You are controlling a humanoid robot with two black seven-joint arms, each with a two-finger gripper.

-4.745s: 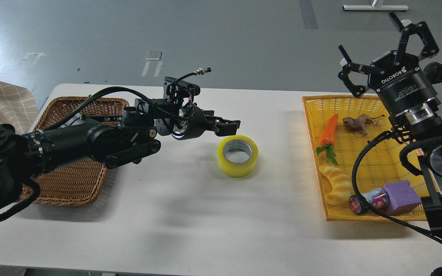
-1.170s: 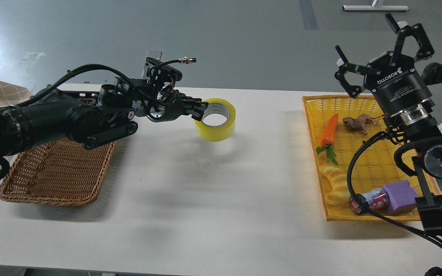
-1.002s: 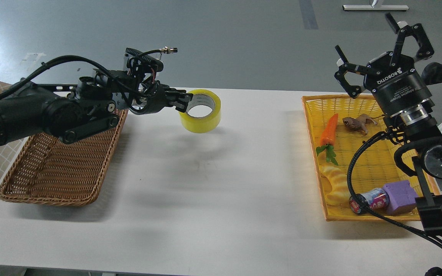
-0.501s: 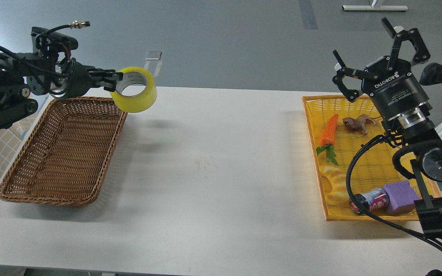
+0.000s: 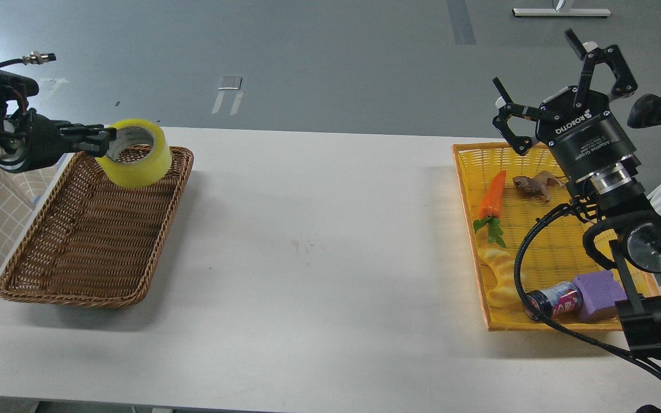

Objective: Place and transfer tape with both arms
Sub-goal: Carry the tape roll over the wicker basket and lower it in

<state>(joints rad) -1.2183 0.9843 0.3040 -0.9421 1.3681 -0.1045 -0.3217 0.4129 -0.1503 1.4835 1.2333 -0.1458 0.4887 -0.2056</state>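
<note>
Carried left, the tape (image 5: 134,154) now hangs tilted over the wicker basket (image 5: 95,241).

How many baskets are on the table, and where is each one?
2. The brown wicker basket is at the left end of the table, below the tape held by the left gripper. The yellow basket is at the right end.

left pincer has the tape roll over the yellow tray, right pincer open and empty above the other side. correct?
Not quite. The head view shows the left pincer holding the tape roll over the far end of the brown wicker basket, not the yellow tray. The rest stands: the right pincer is open and empty, raised above the yellow tray's side.
</note>
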